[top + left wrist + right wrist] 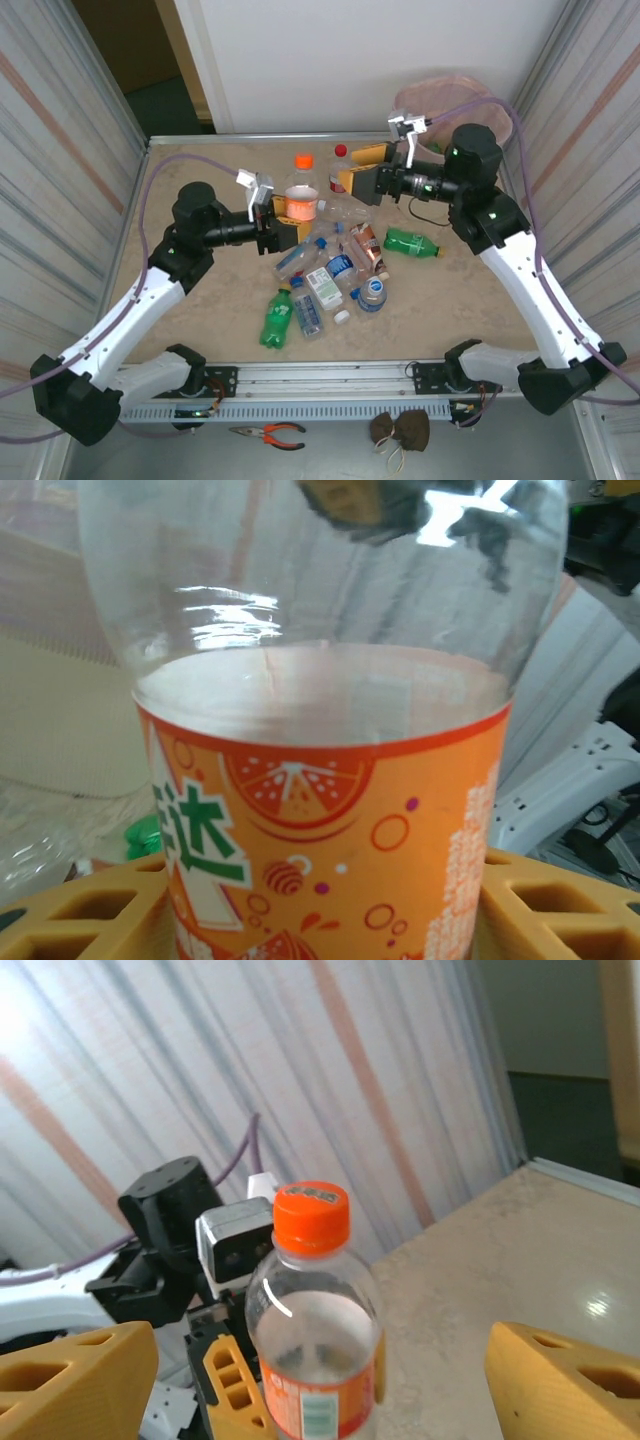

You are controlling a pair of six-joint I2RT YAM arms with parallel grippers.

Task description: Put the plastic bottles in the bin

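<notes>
An upright clear bottle with an orange label and orange cap is held off the table; my left gripper is shut on its labelled body. My right gripper faces it from the right, open, with its yellow fingers wide on either side of the bottle and not touching it. Several other plastic bottles lie in a pile on the table, among them a green one. The bin, lined with a pink bag, stands at the far right behind my right arm.
A red-capped bottle stands near the back edge beside my right gripper. Another green bottle lies near the front. Pliers and a brown pouch lie below the front rail. Curtained walls close both sides.
</notes>
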